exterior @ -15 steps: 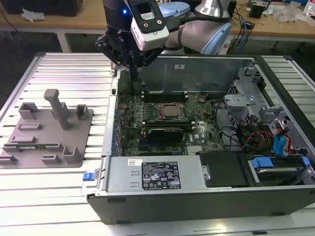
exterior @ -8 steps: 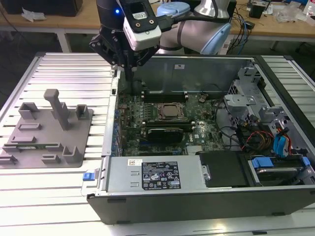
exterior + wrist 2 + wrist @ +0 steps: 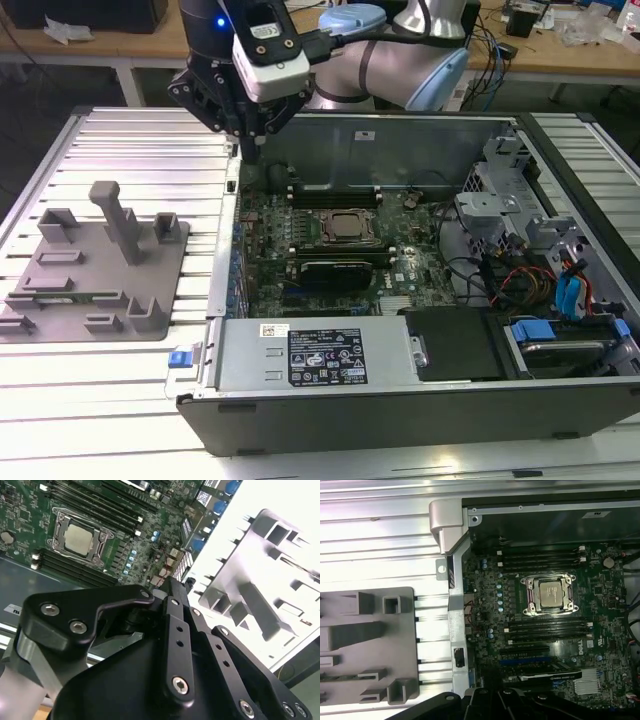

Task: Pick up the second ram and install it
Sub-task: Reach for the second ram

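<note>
The second ram (image 3: 76,297) is a thin green strip lying flat in a slot of the grey fixture tray (image 3: 150,330), near the tray's front on the exterior view's left. My gripper (image 3: 250,146) hangs well away from it, over the back left corner of the open computer case (image 3: 400,410), with its black fingers drawn together and nothing between them. Both wrist views look down on the motherboard with the silver processor (image 3: 551,593) and the dark memory slots (image 3: 545,628) on either side of it. The tray's posts (image 3: 260,605) also appear in the second wrist view.
The case's metal side wall (image 3: 222,270) stands between the tray and the motherboard. A silver-grey power supply (image 3: 320,355) fills the case's front, with drive bays and cables (image 3: 560,290) on the exterior view's right. The ribbed metal table (image 3: 130,140) surrounds everything.
</note>
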{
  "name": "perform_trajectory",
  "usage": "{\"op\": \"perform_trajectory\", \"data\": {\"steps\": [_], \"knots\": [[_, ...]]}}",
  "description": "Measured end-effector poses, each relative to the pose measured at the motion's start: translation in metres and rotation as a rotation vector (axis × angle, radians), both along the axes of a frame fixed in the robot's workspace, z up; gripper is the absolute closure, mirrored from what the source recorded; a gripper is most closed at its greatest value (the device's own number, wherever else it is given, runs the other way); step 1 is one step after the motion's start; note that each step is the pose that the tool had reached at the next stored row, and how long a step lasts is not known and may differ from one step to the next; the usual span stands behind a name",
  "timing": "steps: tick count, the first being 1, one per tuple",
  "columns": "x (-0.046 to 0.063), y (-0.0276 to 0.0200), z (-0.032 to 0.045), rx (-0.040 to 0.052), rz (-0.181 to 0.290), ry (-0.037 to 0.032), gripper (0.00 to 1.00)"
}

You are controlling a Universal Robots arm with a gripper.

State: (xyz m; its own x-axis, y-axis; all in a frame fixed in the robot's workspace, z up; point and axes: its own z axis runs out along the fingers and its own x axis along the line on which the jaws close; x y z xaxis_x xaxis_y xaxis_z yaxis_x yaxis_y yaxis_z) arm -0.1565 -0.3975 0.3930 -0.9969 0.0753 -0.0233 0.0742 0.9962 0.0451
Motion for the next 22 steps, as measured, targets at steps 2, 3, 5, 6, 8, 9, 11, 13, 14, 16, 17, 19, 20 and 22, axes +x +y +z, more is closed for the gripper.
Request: {"op": "perform_trajectory", "data": {"steps": [2, 3, 5, 6, 8, 9, 11, 13, 14, 16, 17, 19, 20, 22], "knots": [[-0.003, 0.0004, -0.0001, 0.0, 0.0, -0.0001, 0.92], [-0.005, 0.0005, -0.0001, 0.0, 0.0, 0.0001, 0.92], [-0.011, 0.0007, -0.0002, 0.0, 0.0, 0.0, 0.92], [-0.013, 0.0007, -0.0004, 0.0, 0.0, 0.0, 0.92], [-0.018, 0.0007, -0.0005, 0.0, 0.0, 0.0, 0.92], [-0.021, 0.0007, -0.0005, 0.0, 0.0, 0.0, 0.92], [-0.024, 0.0007, -0.0007, -0.0001, 0.0, 0.0, 0.92], [-0.029, 0.0007, -0.0009, 0.0, 0.0, 0.0, 0.92], [-0.031, 0.0007, -0.001, 0.0, 0.0, 0.0, 0.92], [-0.036, 0.0007, -0.0012, 0.0, 0.0, -0.0001, 0.92], [-0.038, 0.0007, -0.0013, 0.0, 0.0, 0.0, 0.92], [-0.042, 0.0007, -0.0014, 0.0, 0.0, 0.0, 0.92], [-0.044, 0.0007, -0.0015, 0.0, 0.0, 0.0, 0.92], [-0.052, 0.0007, -0.0017, 0.0, 0.0, 0.0, 0.92]]}}
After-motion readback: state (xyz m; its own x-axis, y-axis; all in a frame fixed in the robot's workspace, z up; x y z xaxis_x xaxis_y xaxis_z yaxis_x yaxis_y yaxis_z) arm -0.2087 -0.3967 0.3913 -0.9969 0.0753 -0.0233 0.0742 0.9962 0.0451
